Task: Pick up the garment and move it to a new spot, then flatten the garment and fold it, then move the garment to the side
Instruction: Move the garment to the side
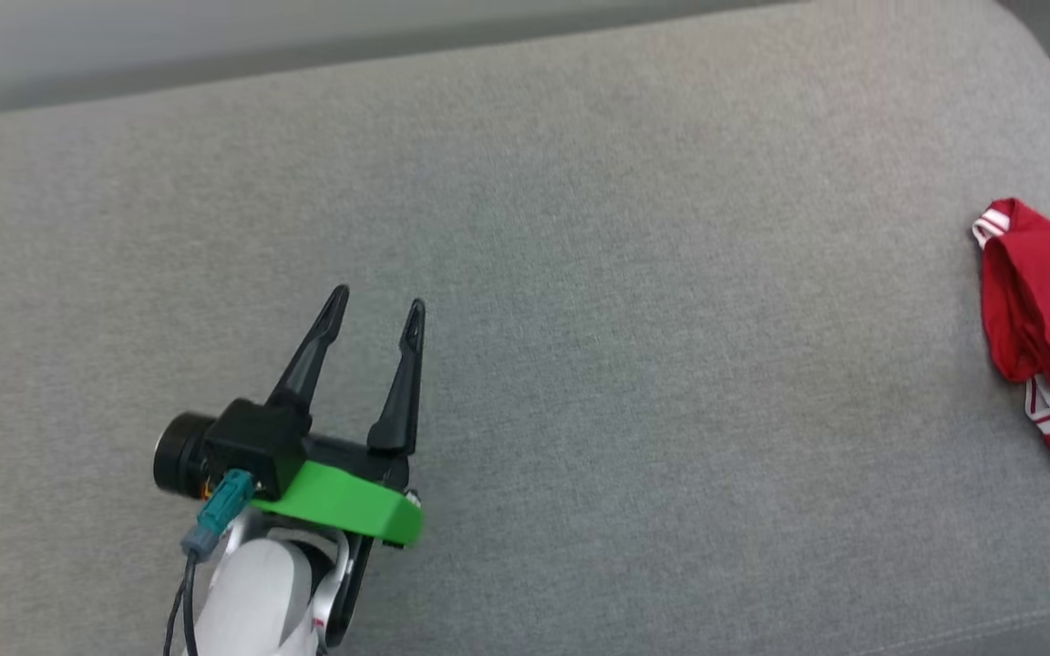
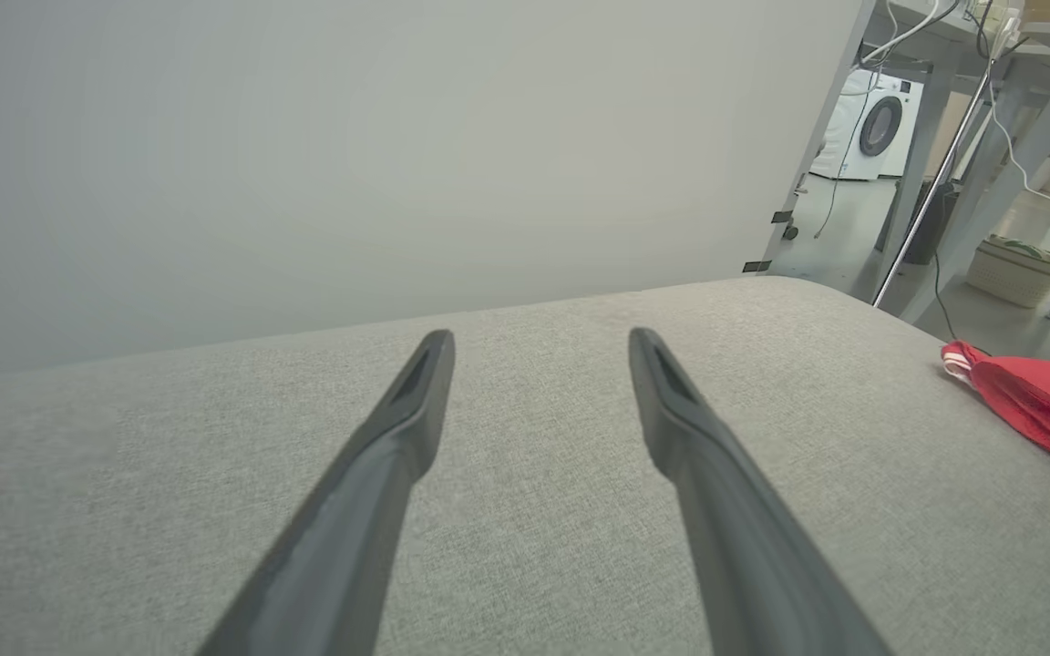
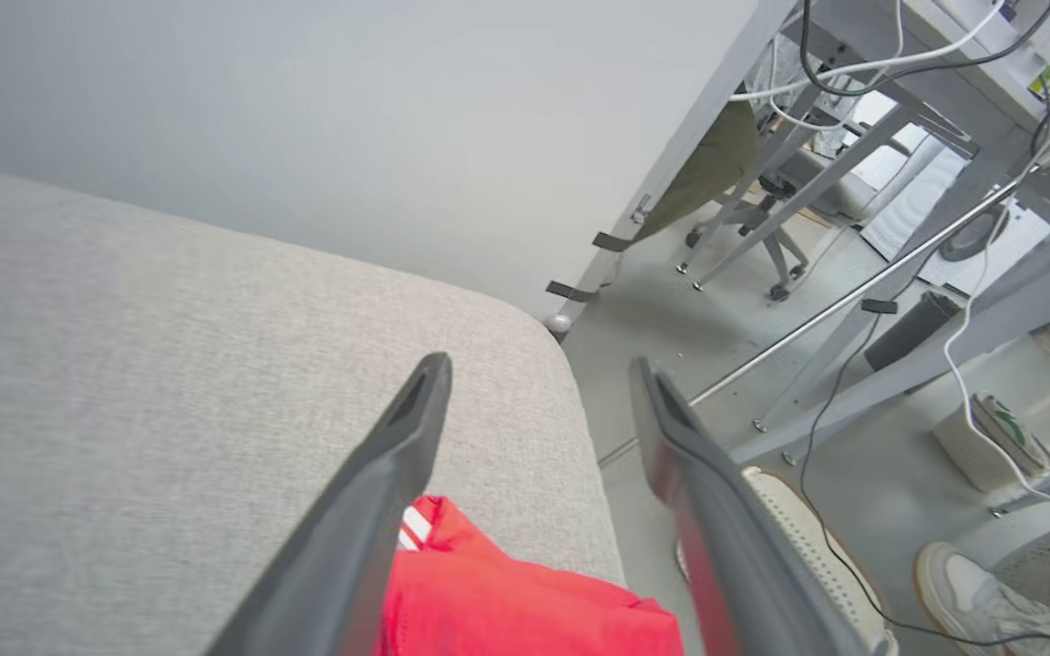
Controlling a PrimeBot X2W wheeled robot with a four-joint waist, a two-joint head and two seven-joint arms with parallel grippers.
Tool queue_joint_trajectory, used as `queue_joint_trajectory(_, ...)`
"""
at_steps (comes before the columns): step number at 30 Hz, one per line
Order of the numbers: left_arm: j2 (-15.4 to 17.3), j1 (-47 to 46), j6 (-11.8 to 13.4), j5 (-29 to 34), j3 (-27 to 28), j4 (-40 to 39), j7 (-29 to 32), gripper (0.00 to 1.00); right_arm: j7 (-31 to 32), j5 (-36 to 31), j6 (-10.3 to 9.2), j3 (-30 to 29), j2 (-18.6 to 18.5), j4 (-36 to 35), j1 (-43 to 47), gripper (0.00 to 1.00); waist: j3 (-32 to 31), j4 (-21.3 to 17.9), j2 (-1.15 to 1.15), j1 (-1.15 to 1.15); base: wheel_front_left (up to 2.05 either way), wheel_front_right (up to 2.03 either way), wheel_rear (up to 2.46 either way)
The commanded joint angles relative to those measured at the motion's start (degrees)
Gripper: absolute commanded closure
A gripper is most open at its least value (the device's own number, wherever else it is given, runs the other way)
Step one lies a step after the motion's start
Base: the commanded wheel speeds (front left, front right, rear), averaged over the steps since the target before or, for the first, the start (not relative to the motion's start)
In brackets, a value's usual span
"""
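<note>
Head view, nearest first: found the left gripper (image 1: 377,301) low on the left above the grey upholstered surface (image 1: 580,228), with fingers spread wide and nothing between them. Confirmed the same in the left wrist view: parted jaws, bare grey cloth beneath, no contact with any fabric. Recorded as fully open and empty.

Farther out, at the right border of the head view, located the garment (image 1: 1049,310) well apart from the left gripper. Found it lying on the surface close to the right edge, partly cut off by the frame. Noted a folded, layered red bundle with white striped trim at the top corner and along the lower side. Not spread flat; folded layers made out.

Checked the right wrist view next: found the right gripper (image 3: 540,363) short of that red bundle, with fingers set wide apart and the fabric ahead of and below them. Saw no pinch on the cloth; recorded as open, holding nothing. Beyond the rounded corner of the surface, noted bare floor, grey frame legs, a pale basket (image 3: 990,437) and a shoe (image 3: 990,592).

Assessment of progress: placed at the side of the surface and free of both grippers, so judged consistent with the set-aside step. Could not confirm flattening from the bundle's folded look. If not done, would leave pick-up, spreading, folding and set-aside outstanding.
</note>
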Motion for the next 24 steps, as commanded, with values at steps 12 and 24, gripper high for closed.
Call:
queue_joint_trajectory(12, -2.16, 6.4, -0.16, 0.26, 4.55, 2.8, -0.33, 0.0, -3.75, 2.07, -0.1, -8.52, 16.61, -17.45, 21.33, 0.0, -11.13, 6.97, 0.0, 0.0, 0.0, 0.0, 0.0)
queue_joint_trajectory(24, -3.0, 10.55, -0.29, 1.02, 6.43, 3.16, -0.33, 0.0, -10.79, 0.37, -0.1, -8.29, 26.69, -18.04, 32.35, 0.0, -13.49, 8.83, 0.0, 0.0, 0.0, 0.0, 0.0)
